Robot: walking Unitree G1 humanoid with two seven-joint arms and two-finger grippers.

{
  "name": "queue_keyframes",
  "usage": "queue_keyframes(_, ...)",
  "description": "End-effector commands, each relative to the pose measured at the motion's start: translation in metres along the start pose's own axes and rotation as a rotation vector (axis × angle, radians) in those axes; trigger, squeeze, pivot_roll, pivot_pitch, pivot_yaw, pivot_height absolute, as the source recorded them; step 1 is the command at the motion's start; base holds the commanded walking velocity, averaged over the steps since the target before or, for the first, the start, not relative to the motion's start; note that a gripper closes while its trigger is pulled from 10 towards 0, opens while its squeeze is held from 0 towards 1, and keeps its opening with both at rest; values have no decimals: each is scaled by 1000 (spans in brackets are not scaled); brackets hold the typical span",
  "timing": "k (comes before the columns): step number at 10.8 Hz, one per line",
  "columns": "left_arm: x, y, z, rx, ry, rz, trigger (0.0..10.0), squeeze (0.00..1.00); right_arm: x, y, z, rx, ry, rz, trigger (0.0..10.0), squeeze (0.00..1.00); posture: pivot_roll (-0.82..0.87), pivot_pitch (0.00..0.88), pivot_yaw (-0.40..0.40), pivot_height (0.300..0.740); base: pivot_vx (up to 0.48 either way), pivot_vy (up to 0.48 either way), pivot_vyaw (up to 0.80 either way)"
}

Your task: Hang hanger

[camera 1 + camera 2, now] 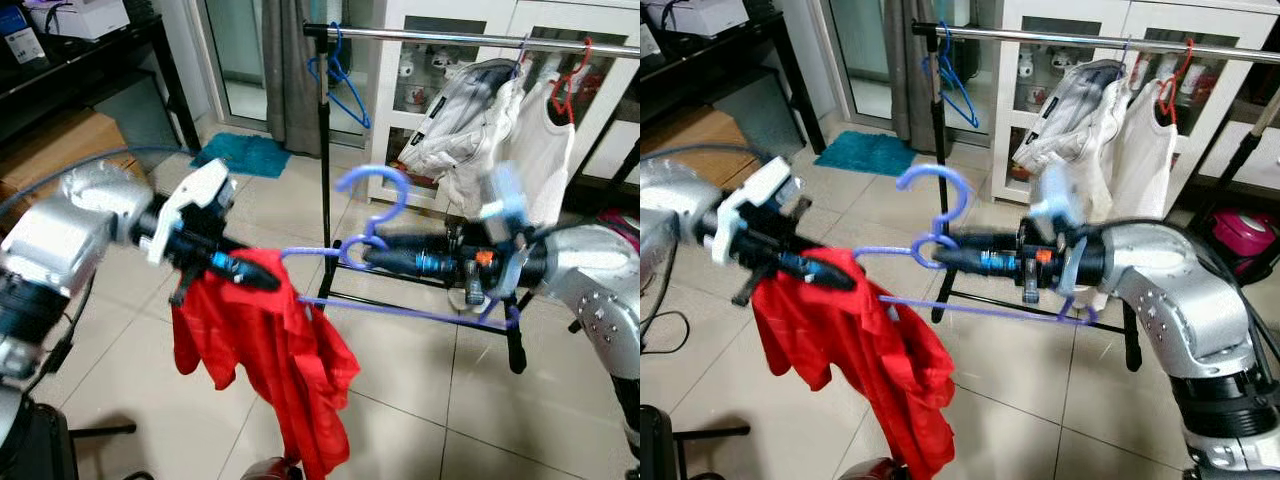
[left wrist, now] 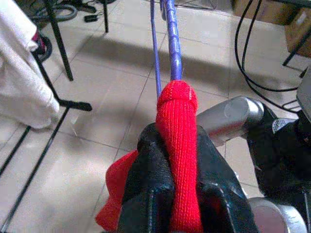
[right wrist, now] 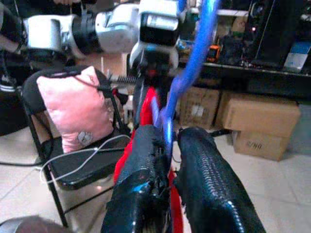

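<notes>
Nearest, at 7 o'clock: red garment (image 1: 270, 350) draped on purple hanger (image 1: 400, 310). Left gripper (image 1: 262, 279) clamped on the garment-covered hanger end. Right gripper (image 1: 372, 255) at centre, fingers closed on the hanger neck below its hook (hook upright). Beyond, at 1 o'clock: clothes rail (image 1: 450, 37) carrying white garments (image 1: 490, 130) and a blue hanger (image 1: 340, 85).
</notes>
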State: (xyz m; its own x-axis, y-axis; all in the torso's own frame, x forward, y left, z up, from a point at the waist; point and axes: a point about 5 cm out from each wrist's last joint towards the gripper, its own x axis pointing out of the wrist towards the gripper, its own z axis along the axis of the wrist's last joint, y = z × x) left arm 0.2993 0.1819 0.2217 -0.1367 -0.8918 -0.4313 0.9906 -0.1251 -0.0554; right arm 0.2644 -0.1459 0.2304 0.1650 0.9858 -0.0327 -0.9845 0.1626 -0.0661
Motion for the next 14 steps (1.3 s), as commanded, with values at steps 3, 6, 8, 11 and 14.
queue_keyframes(3,-21,6,2,18,13,120,0,0,-15,-12,1,8,-53,-162,10000,1000,-12,0,74,740,0,0,0)
queue_keyframes(6,-43,24,10,68,-16,321,0,0,-40,2,19,100,-238,-182,10000,1000,-20,0,96,740,0,0,0)
queue_keyframes(8,-43,27,21,82,-44,308,0,0,-27,36,-10,230,-40,3,10000,1000,-25,0,111,740,0,0,0)
queue_keyframes(11,-38,31,22,94,-35,302,0,0,-3,29,-62,366,140,-181,10000,1000,-30,18,120,740,0,0,0)
queue_keyframes(14,-29,35,27,98,-62,296,0,0,22,5,-126,654,304,-443,10000,1000,-40,46,123,740,0,0,0)
